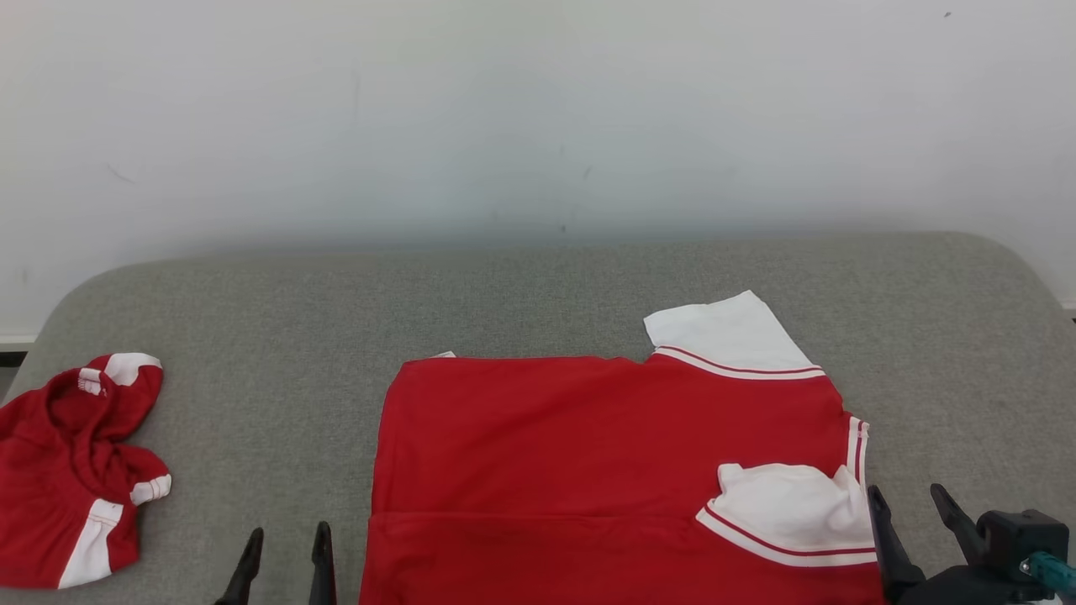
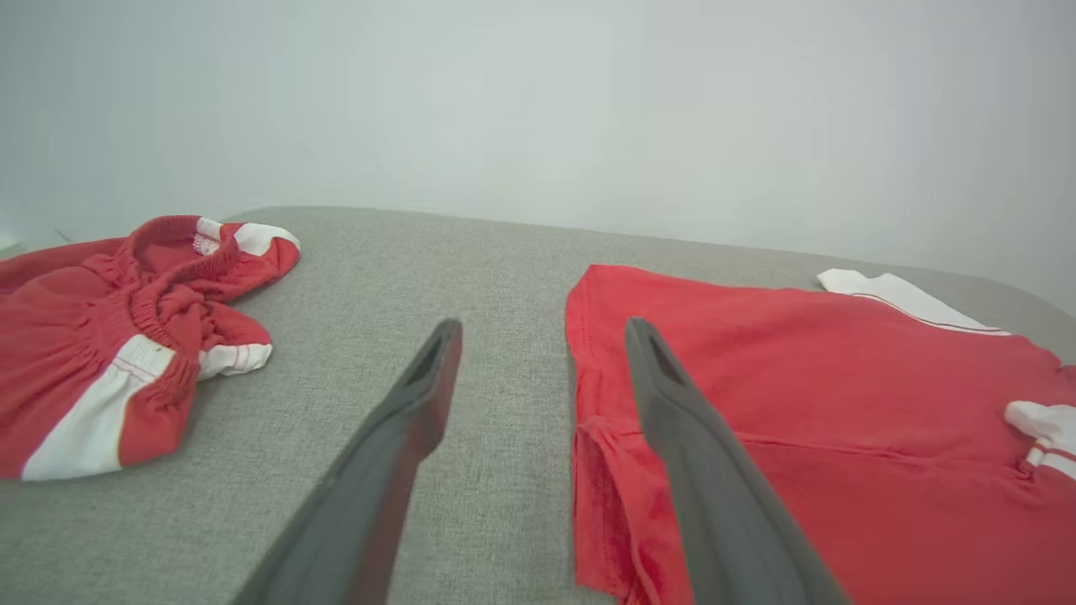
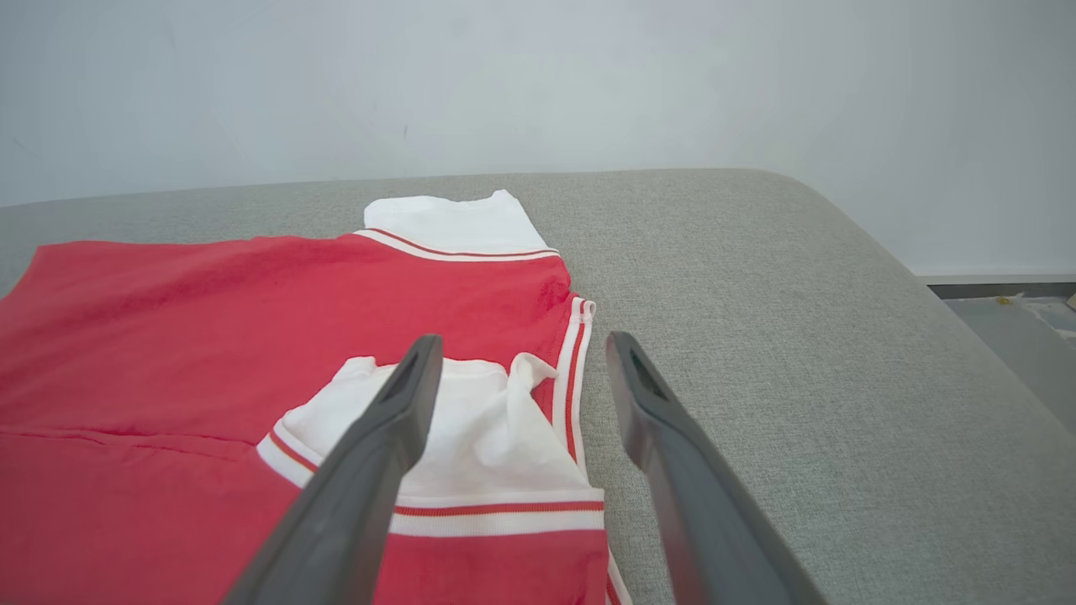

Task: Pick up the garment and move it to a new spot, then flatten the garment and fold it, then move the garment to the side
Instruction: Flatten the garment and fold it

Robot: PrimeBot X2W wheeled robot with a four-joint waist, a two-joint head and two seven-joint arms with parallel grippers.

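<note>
A red shirt (image 1: 588,454) with white sleeves lies mostly flat on the grey cushioned surface (image 1: 538,286), its near part folded over. One white sleeve (image 1: 727,336) sticks out at the back right, the other white sleeve (image 1: 794,512) lies folded onto the red body. My left gripper (image 1: 286,538) is open and empty, just left of the shirt's left edge (image 2: 580,378). My right gripper (image 1: 912,500) is open and empty at the shirt's right edge, beside the folded sleeve (image 3: 471,445).
A crumpled red and white garment (image 1: 76,470) lies at the left edge of the surface, also in the left wrist view (image 2: 118,336). A pale wall (image 1: 538,109) stands behind. The surface drops off at the right (image 3: 941,294).
</note>
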